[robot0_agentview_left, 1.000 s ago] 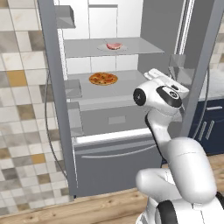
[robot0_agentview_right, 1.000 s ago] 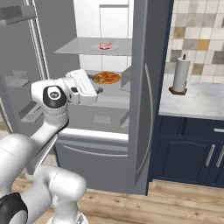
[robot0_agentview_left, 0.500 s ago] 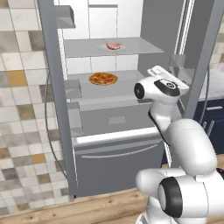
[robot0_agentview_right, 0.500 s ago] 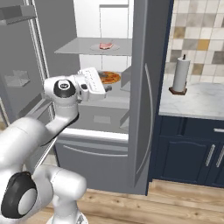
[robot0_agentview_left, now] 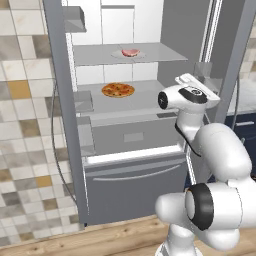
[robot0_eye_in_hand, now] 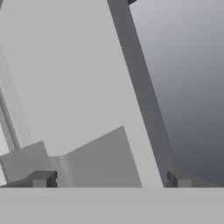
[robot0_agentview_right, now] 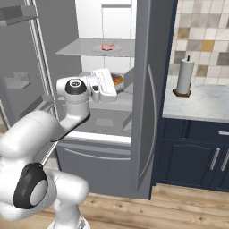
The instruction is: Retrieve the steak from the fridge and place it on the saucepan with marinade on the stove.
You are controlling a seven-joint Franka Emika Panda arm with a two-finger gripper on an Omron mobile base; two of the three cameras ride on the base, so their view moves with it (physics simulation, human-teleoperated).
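The steak is sitting on the upper shelf inside the open fridge, one shelf above the pizza. The gripper is near the fridge's right side, below the steak's shelf, fingers spread wide with nothing between them.

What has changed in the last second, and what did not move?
The arm has swung its hand to the right and slightly up, toward the fridge's open right door: the gripper now faces that door, jaws wide open as before, holding nothing. The steak on the upper shelf and the pizza on the shelf below lie as they did. The base did not drive.
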